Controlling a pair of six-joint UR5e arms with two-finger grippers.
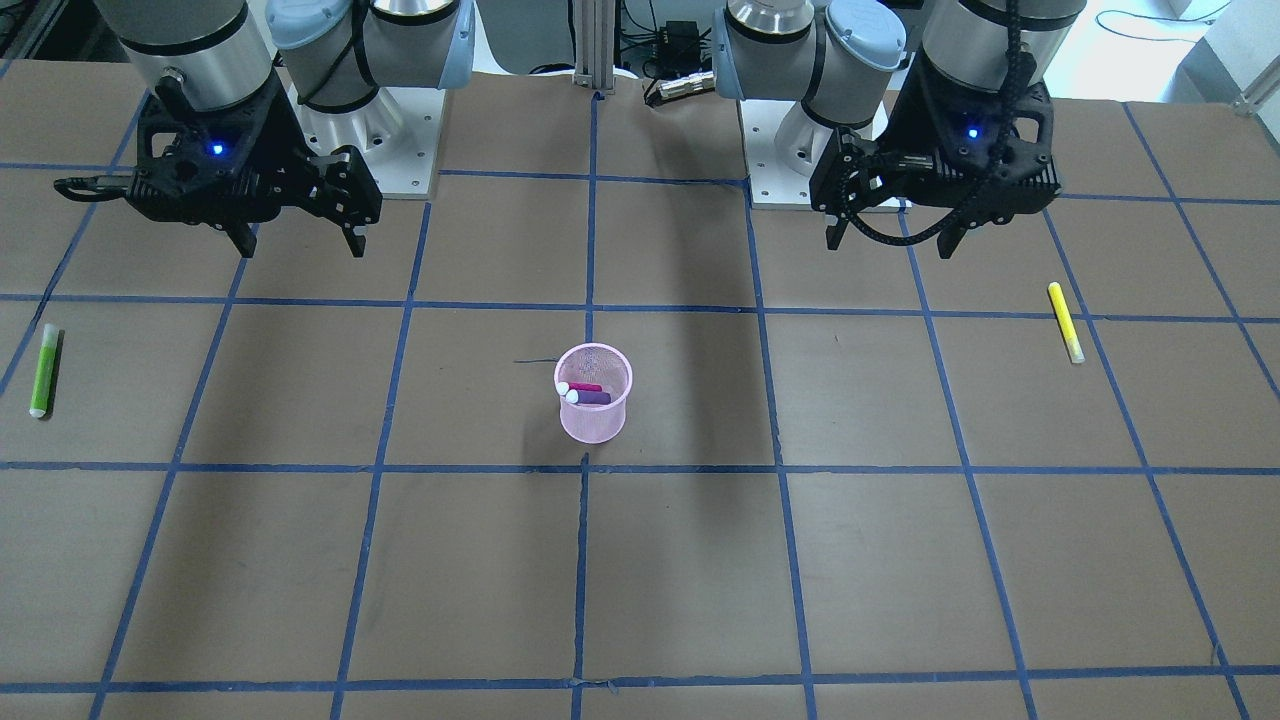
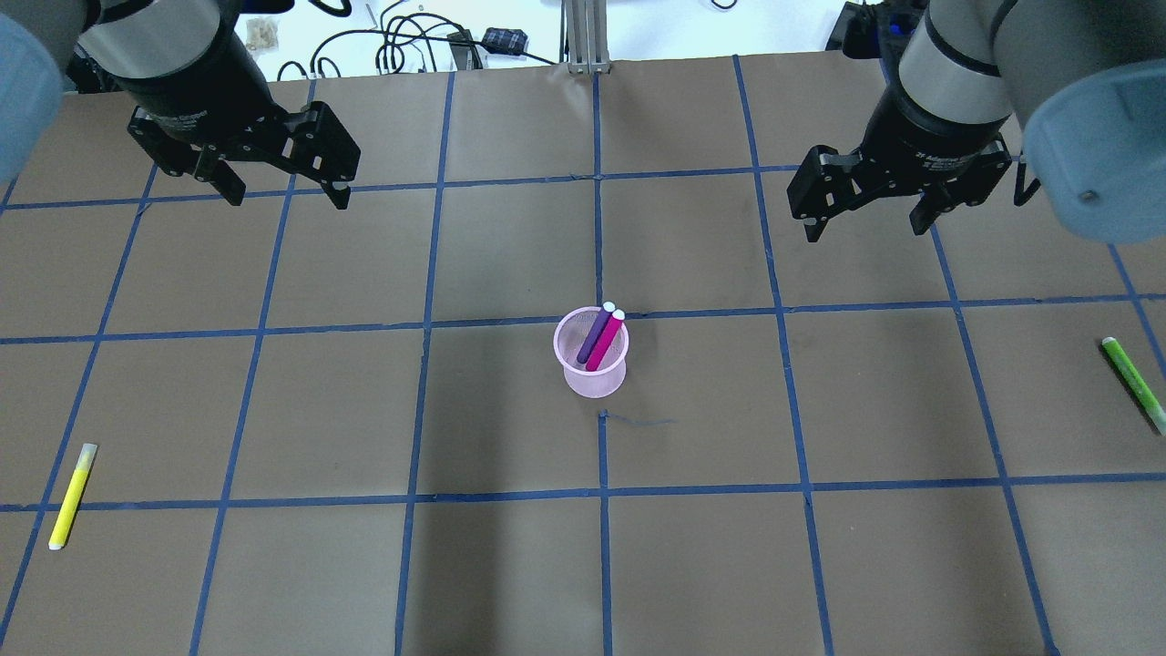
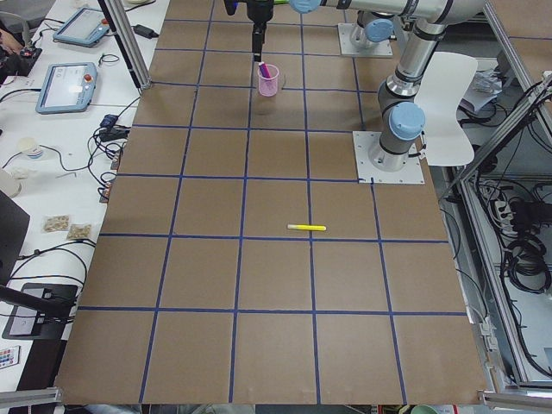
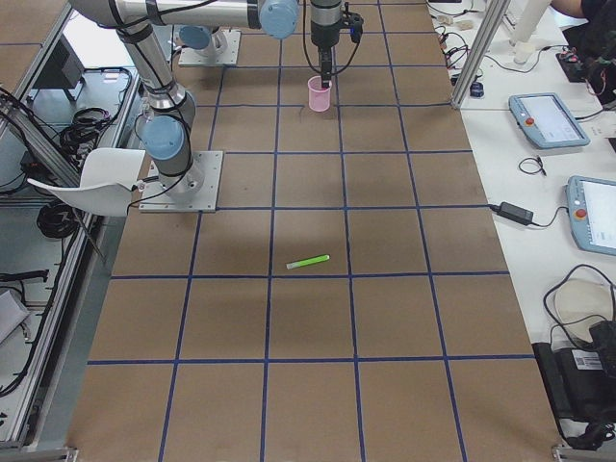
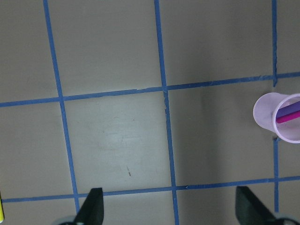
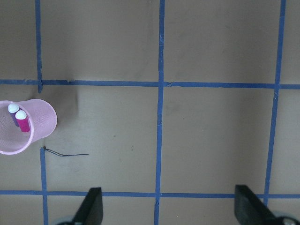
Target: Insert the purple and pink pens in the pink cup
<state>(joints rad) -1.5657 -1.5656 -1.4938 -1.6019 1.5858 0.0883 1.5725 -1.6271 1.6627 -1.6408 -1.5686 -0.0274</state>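
Cup point(image 2: 597, 383), pink and made of mesh, stands upright near the middle of the brown surface point(image 2: 364, 410), close to a crossing of the blue tape lines point(image 2: 428, 323) that mark it into squares. Inside the cup lean the purple pen point(image 2: 595, 334) and the pink pen point(image 2: 606, 339), side by side and seemingly touching. Their white caps rest against the rim on the side away from the robot.

The left end effector point(image 2: 290, 191) hangs above the surface with its fingers spread apart and nothing between them. The right end effector point(image 2: 865, 223) is raised likewise, fingers apart and empty. The two flank the cup, each well apart from it.

A yellow pen point(image 2: 71, 497) lies flat on the surface toward the robot's left edge. A green pen point(image 2: 1132, 383) lies flat toward the robot's right edge. Both are well apart from the cup and from either end effector.
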